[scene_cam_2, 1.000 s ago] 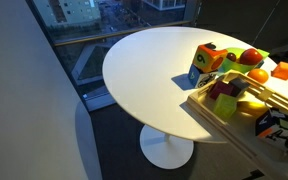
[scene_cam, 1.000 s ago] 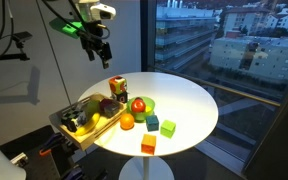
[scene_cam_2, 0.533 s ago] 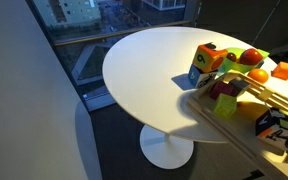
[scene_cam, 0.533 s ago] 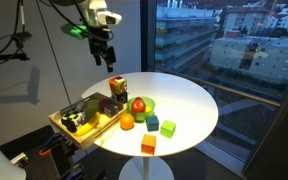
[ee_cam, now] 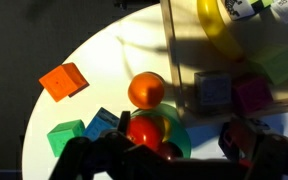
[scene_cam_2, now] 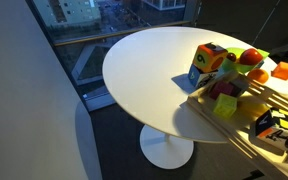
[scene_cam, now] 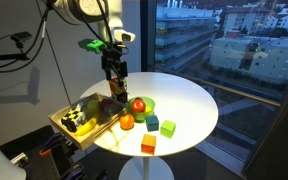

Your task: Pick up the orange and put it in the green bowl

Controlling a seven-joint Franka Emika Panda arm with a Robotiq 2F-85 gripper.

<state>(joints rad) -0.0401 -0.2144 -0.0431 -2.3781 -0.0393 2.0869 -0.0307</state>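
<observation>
The orange (scene_cam: 127, 121) sits on the white tabletop (scene_cam: 189, 100), outside the bowl (scene_cam: 150, 103). It lies at the bowl's near-left rim, just beside it and perhaps touching, though I cannot tell which. The right wall of the tray (scene_cam: 84, 127) is close on its other side, so I judge the pick-up not yet begun. A red fruit (scene_cam: 138, 105) fills much of the bowl's shallow well, so the orange will probably have to go down beside it, not in the middle. The fingers (ee_cam: 252, 150) are spread wide with nothing between them. In an exterior view they hang well above the tabletop, over a many-coloured box (scene_cam: 118, 88) at the far-left side of the group. So wide a spread suits a ball of the orange's girth. In the wrist view the orange's top is bare and easy to reach, but the tray wall runs just beside it and may crowd one finger. The orange is smooth, round and slightly glossy, so it is likely to roll if nudged off-centre, and the red fruit looks much the same. The bowl is pale yellow-green, round and thin-rimmed, and looks like light plastic that could slide when touched. The orange cube (scene_cam: 148, 144) and green cubes (scene_cam: 169, 128) stand near-right of the orange, flat-faced and sharp-edged, clear of it. The tray is pale wood with low walls and holds coloured blocks.
</observation>
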